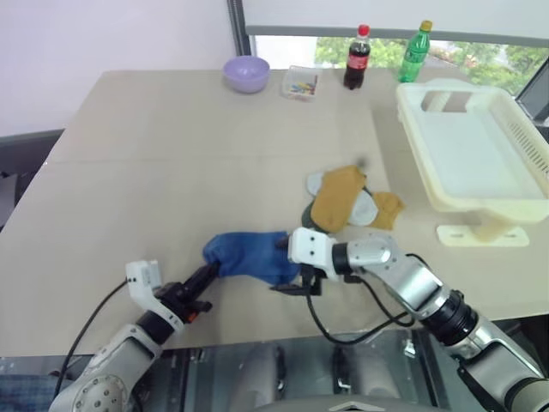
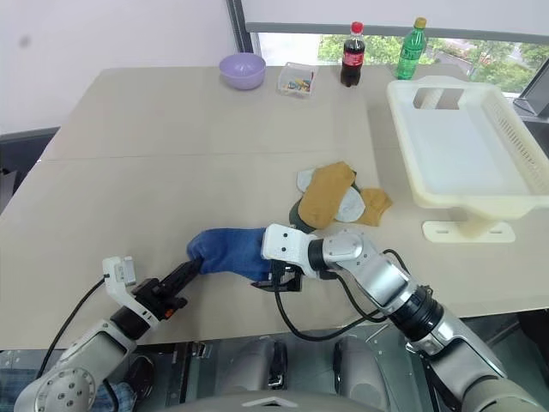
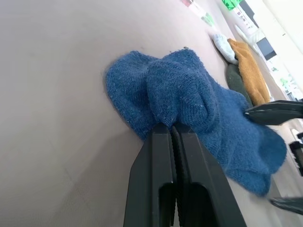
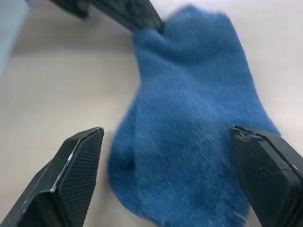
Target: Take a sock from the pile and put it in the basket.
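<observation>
The blue sock (image 1: 249,255) lies flat on the table near its front edge. My left gripper (image 1: 210,273) is shut, its tips pinching a fold at the sock's left end (image 3: 175,101). My right gripper (image 4: 165,137) is open, one finger on each side of the sock's right end, low over it. The pile (image 1: 347,202), a mustard-yellow sock on light grey ones, lies just behind the right gripper. The cream-white basket (image 1: 413,142) stands at the table's right, apart from both grippers, and nothing shows inside it.
At the table's far edge stand a lilac bowl (image 1: 246,73), a small clear box (image 1: 300,83), a cola bottle (image 1: 357,57) and a green bottle (image 1: 415,51). The table's front edge runs just below both grippers.
</observation>
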You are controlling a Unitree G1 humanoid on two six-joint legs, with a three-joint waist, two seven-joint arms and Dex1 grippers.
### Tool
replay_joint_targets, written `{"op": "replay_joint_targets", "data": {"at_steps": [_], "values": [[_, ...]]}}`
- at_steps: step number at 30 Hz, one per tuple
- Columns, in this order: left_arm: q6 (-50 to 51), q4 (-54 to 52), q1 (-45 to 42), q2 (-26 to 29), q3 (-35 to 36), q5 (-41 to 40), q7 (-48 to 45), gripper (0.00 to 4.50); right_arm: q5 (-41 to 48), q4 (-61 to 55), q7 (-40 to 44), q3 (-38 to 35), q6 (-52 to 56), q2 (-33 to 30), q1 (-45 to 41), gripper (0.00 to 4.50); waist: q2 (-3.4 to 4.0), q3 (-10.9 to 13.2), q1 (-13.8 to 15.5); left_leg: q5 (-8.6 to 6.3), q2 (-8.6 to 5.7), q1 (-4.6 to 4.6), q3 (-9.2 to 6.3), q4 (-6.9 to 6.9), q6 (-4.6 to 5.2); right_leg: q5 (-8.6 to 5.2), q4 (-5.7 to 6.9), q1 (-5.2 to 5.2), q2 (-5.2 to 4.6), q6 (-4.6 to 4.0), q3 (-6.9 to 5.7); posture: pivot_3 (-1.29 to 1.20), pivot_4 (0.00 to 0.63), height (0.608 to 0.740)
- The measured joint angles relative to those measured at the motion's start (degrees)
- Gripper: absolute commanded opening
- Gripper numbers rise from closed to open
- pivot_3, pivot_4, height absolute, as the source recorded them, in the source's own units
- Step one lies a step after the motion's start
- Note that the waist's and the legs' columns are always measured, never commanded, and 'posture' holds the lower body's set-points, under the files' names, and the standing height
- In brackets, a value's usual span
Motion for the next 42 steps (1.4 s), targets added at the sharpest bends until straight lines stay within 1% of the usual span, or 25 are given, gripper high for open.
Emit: {"op": "replay_joint_targets", "data": {"at_steps": [4, 7, 12, 16, 19, 21, 24, 26, 27, 29, 31, 33, 36, 38, 42], "values": [[1.98, -2.15, 1.79, 1.13, -1.08, -0.95, 0.19, 0.00, -2.90, 1.15, 0.49, -0.74, -5.26, -2.50, -0.46, 4.40, 0.01, 0.00, 0.17, 0.00, -0.04, 0.04, 0.01, 0.00, 0.00, -0.01, 0.00, 0.05, -0.03, -0.01, 0.00, 0.00, 0.150, 0.740], [2.98, -2.88, 1.82, 1.04, -1.77, -1.56, 1.33, 0.00, -3.74, 2.05, 0.72, -2.17, -7.20, -3.87, -0.66, 4.40, 0.02, -0.01, 0.24, 0.00, -0.03, 0.18, -0.01, 0.02, 0.01, -0.04, 0.00, 0.23, -0.03, -0.05, -0.01, 0.00, 0.150, 0.740], [3.61, -4.56, 1.66, 0.65, -3.96, -1.68, 3.19, 0.00, -3.31, 2.14, 3.39, -6.35, -6.95, -7.43, -0.57, 4.40, 0.02, 0.00, 0.33, -0.02, -0.03, 0.23, -0.02, 0.04, 0.04, -0.04, 0.00, 0.29, -0.02, -0.07, -0.01, 0.00, 0.150, 0.740], [4.01, -4.81, 1.33, 0.35, -4.42, -2.39, 4.51, 0.00, 0.58, -3.02, 7.24, -9.08, -2.14, -9.88, 0.84, 4.40, 0.04, 0.01, 0.40, -0.02, -0.01, 0.22, -0.04, 0.02, 0.03, -0.02, 0.00, 0.29, -0.01, -0.03, -0.02, 0.00, 0.150, 0.740], [3.98, -4.87, 1.22, 0.10, -4.72, -2.46, 5.05, 0.00, 5.77, -8.02, 7.64, -11.80, 5.76, -7.96, 1.15, 4.40, 0.04, 0.01, 0.38, -0.11, 0.00, 0.24, -0.04, 0.03, 0.19, -0.03, 0.00, 0.29, -0.02, -0.05, -0.01, 0.00, 0.150, 0.740], [4.03, -4.87, 0.80, -0.25, -4.93, -2.52, 5.60, 0.00, 7.72, -9.87, 5.66, -12.74, 9.25, -4.52, 1.14, 4.40, 0.04, 0.00, 0.34, -0.12, 0.01, 0.28, -0.05, 0.03, 0.22, -0.04, 0.03, 0.31, -0.02, -0.07, -0.01, 0.00, 0.150, 0.740], [4.05, -4.87, 0.25, -0.52, -5.42, -2.71, 6.23, 0.00, 5.59, -8.41, -1.04, -12.32, 10.18, 1.76, 1.13, 4.40, 0.06, -0.01, 0.45, -0.12, -0.02, 0.28, -0.05, 0.04, 0.21, -0.04, 0.07, 0.31, -0.03, -0.08, -0.01, 0.00, 0.150, 0.740], [4.05, -4.90, 0.23, -0.56, -5.47, -2.86, 6.36, 0.00, 2.58, -5.57, -6.67, -11.71, 10.62, 5.28, 1.17, 4.40, 0.06, -0.01, 0.48, 0.00, -0.05, 0.27, -0.02, 0.04, 0.00, -0.04, 0.07, 0.31, -0.05, -0.08, 0.01, 0.00, 0.150, 0.740], [4.04, -4.95, 0.22, -0.60, -5.48, -2.92, 6.41, 0.00, 1.26, -4.12, -9.63, -11.67, 11.02, 6.82, 1.49, 4.40, 0.06, -0.01, 0.52, 0.01, -0.06, 0.26, -0.02, 0.04, -0.01, -0.04, 0.07, 0.31, -0.06, -0.08, 0.01, 0.00, 0.150, 0.740], [4.03, -5.04, 0.26, -0.72, -5.47, -3.03, 6.56, 0.00, -0.19, -3.04, -12.49, -11.68, 11.36, 8.15, 2.30, 4.40, 0.07, -0.02, 0.60, 0.01, -0.08, 0.25, -0.02, 0.04, -0.01, -0.03, 0.07, 0.31, -0.06, -0.07, 0.01, 0.00, 0.150, 0.740], [4.01, -5.16, 0.35, -0.82, -5.47, -3.34, 6.96, 0.00, -1.84, -2.20, -14.58, -11.35, 11.03, 8.43, 4.11, 4.40, 0.07, -0.02, 0.62, 0.01, -0.08, 0.24, -0.01, 0.04, -0.01, -0.03, 0.06, 0.30, -0.06, -0.05, 0.02, 0.00, 0.150, 0.740], [3.94, -5.20, 0.48, -0.80, -5.48, -3.31, 6.98, 0.00, -3.30, -1.90, -14.69, -9.95, 9.47, 6.91, 6.06, 4.40, 0.07, -0.02, 0.55, 0.01, -0.09, 0.25, 0.00, 0.04, -0.01, -0.03, 0.05, 0.31, -0.05, -0.06, 0.02, 0.00, 0.150, 0.740], [4.01, -5.17, 0.02, -0.66, -5.58, -3.31, 7.43, 0.00, -5.94, -2.56, -14.16, -7.51, 5.50, 4.32, 6.14, 4.40, 0.12, -0.08, 0.34, 0.00, -0.08, 0.41, 0.03, 0.03, 0.01, -0.05, 0.05, 0.45, -0.01, -0.06, 0.05, 0.00, 0.150, 0.740], [4.04, -5.17, -0.50, -0.54, -5.54, -3.37, 7.55, 0.00, -6.88, -2.37, -14.32, -7.16, 4.47, 4.21, 6.23, 4.40, 0.07, -0.11, 0.32, -0.11, -0.03, 0.57, 0.03, 0.02, 0.19, -0.06, 0.07, 0.50, 0.05, -0.06, 0.06, 0.00, 0.150, 0.740], [2.43, -6.90, -1.39, 0.70, -5.36, -3.38, 5.95, 0.00, -7.57, -1.54, -14.39, -6.93, 2.98, 4.20, 6.19, 4.40, 0.06, -0.12, 0.29, -0.11, 0.00, 0.74, 0.04, 0.01, 0.19, -0.06, 0.09, 0.66, 0.07, -0.08, 0.09, 0.00, 0.150, 0.740]]}}
